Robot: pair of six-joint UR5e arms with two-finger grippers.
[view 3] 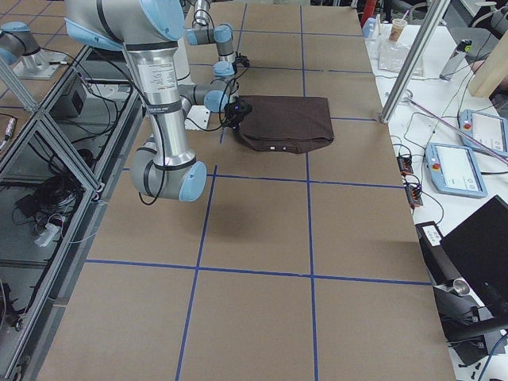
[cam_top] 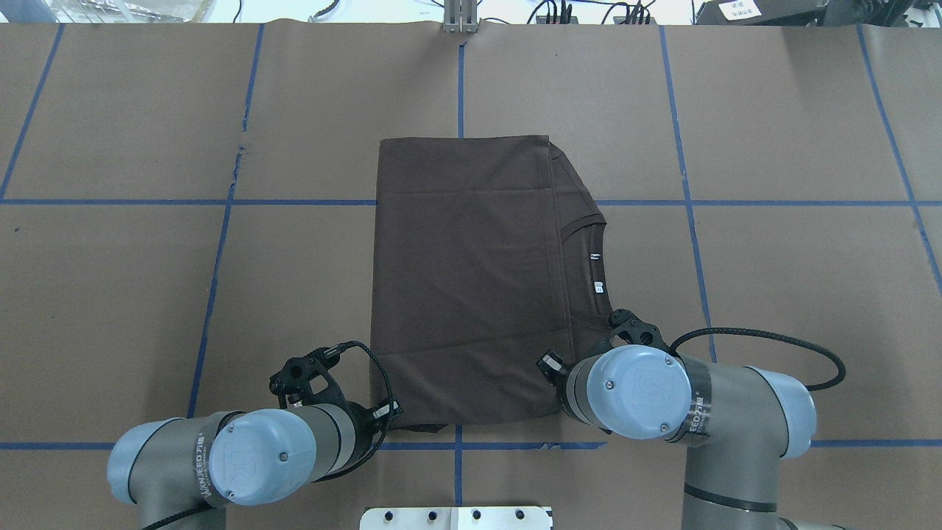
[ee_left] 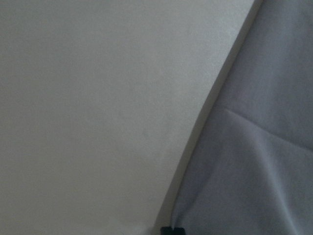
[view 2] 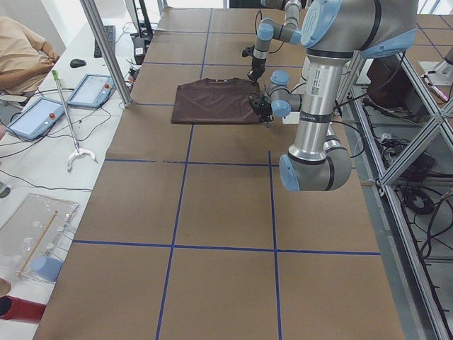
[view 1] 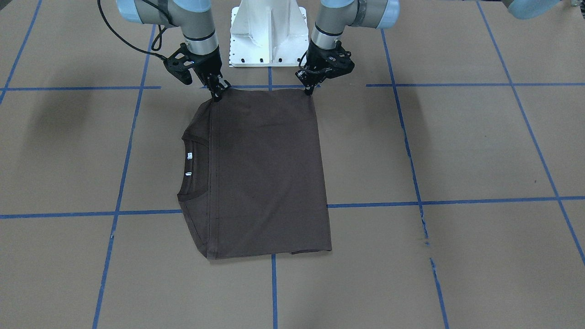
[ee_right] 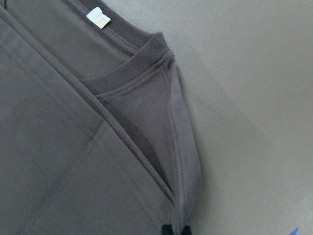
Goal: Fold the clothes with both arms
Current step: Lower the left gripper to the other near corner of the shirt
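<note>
The dark brown T-shirt (view 1: pixel 265 173) lies folded into a flat rectangle on the brown table, its collar (view 1: pixel 185 169) and white labels (view 1: pixel 189 156) showing along one side. My left gripper (view 1: pixel 310 90) is down at the shirt's near corner on the plain side and looks shut on that corner's edge (ee_left: pixel 254 171). My right gripper (view 1: pixel 216 95) pinches the near corner on the collar side, where the layered fabric (ee_right: pixel 73 147) runs to a point between its tips. In the overhead view the shirt (cam_top: pixel 464 280) is mid-table, and the right wrist hides that gripper.
The white pedestal base (view 1: pixel 268 36) stands just behind the two grippers. Blue tape lines (view 1: pixel 274 292) grid the paper-covered table (view 1: pixel 457 146). Tablets (view 2: pixel 35 117) and a seated person (view 2: pixel 21 53) are beyond the far table edge.
</note>
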